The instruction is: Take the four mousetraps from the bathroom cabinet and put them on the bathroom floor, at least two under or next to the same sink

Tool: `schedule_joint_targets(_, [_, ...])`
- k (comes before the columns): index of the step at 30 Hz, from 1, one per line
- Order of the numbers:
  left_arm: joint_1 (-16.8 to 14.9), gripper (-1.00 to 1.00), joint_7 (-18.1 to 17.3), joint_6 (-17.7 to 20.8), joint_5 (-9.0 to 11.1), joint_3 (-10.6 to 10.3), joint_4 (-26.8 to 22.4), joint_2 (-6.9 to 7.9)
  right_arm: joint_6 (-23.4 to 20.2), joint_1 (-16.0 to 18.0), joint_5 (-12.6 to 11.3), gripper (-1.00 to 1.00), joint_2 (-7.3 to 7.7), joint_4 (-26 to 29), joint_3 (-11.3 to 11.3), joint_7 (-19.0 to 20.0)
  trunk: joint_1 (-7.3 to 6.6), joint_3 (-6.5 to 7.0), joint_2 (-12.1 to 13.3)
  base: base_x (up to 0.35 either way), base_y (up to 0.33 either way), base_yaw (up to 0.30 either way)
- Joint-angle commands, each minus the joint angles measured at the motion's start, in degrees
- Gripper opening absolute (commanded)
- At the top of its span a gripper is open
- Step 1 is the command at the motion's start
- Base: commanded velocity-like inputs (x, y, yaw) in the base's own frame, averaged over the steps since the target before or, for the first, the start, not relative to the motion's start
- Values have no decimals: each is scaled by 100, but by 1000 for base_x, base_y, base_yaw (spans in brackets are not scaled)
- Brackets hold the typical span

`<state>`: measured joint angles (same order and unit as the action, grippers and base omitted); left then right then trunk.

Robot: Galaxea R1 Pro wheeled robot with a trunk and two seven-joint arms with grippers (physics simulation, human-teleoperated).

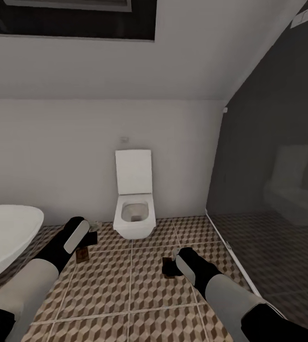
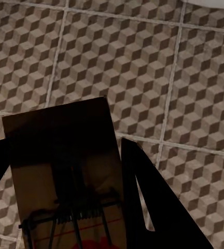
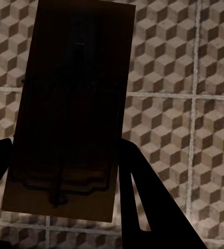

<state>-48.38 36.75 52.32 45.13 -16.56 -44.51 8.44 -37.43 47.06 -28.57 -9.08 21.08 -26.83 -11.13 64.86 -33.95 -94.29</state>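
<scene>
I stand facing a white toilet (image 1: 134,209) set against the far wall, its lid up, with the cube-patterned bathroom floor (image 1: 125,294) spread between it and me. My left gripper (image 1: 88,240) reaches out low over the tiles to the near left of the toilet, and it is clamped on a mousetrap (image 2: 65,176): through my left wrist camera the tan board sits between the two dark fingers (image 2: 158,207), its wire spring and a red spot at the end nearest the camera, the tiles beyond it. In the head view that mousetrap (image 1: 82,255) shows as a small brown patch just beneath the gripper. My right gripper (image 1: 169,267) hangs over the floor to the near right of the toilet, and it too is closed on a second mousetrap (image 3: 73,109), a dark board in shadow held between its fingers (image 3: 148,202), wire loop at the near end. A white basin rim (image 1: 6,237) curves in at my left, and a dark glass shower enclosure (image 1: 272,190) stands along the right, reflecting the toilet faintly.
</scene>
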Motion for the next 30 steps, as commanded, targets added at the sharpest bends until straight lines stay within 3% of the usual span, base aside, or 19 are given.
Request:
schedule_joint_targets(1, [-5,-100,51,17,39,-30,-5,8,-38,5,-80,-100,3,6,-40,-50,3,-6,-3,302,93,0])
schedule_joint_targets(6, [-9,-100,56,22,41,-24,0,15,-157,5,-83,-100,-4,2,-41,-60,3,-6,-3,199,65,0])
schedule_joint_targets(16, [-6,-100,60,24,83,-23,10,164,-227,5,-82,-100,-35,1,-42,-64,3,-6,-3,46,15,0])
schedule_joint_targets(30, [-10,-100,68,24,93,-22,1,182,-470,5,-79,-100,-41,1,-50,-65,3,-6,-3,43,38,0])
